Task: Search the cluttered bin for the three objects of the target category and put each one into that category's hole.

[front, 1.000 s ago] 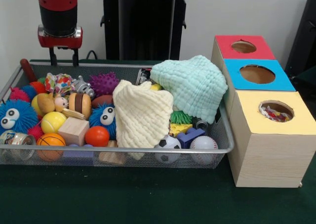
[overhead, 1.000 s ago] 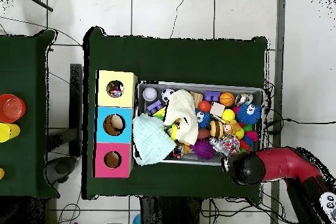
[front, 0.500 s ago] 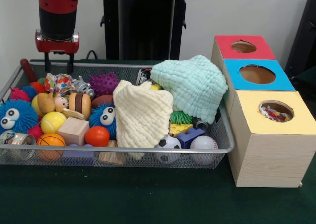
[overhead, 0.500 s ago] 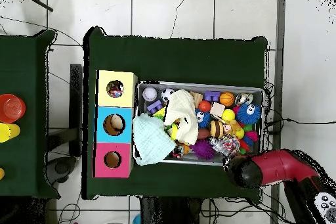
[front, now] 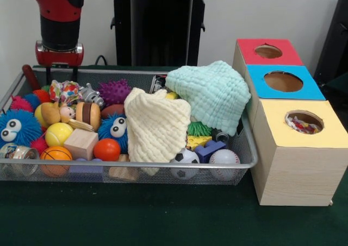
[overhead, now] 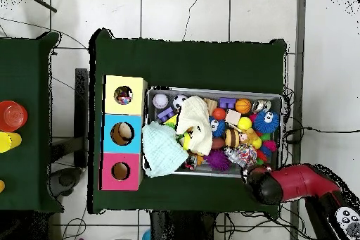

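Dark green cloth covered the worktop. Inside the wire bin, at its far corner, the claw hung spread and empty. Two cloths draped the toys ahead of it, likely hiding targets; the holed boxes stood past the bin.

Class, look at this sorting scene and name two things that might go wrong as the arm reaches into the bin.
1. The cream cloth and mint cloth drape over toys in the wire bin, so targets may lie hidden; the cloths might snag on the gripper.
2. The toys sit tightly packed; the orange ball touches the wooden block, so grasping one might shove neighbours.
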`<action>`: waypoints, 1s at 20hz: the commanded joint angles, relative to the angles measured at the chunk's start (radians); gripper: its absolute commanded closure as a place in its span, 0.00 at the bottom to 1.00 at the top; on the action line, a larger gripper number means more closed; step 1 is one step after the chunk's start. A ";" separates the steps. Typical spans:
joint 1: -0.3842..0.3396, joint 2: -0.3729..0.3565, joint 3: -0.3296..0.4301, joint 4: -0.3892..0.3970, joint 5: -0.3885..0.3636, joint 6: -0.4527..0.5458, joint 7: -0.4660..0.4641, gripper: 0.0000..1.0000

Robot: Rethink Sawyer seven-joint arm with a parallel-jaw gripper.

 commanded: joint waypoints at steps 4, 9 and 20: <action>-0.003 0.096 -0.033 -0.091 -0.034 -0.048 -0.037 0.00; -0.010 0.045 -0.005 -0.057 -0.030 -0.113 -0.040 0.00; -0.060 -0.061 0.064 0.043 0.141 0.023 -0.166 0.00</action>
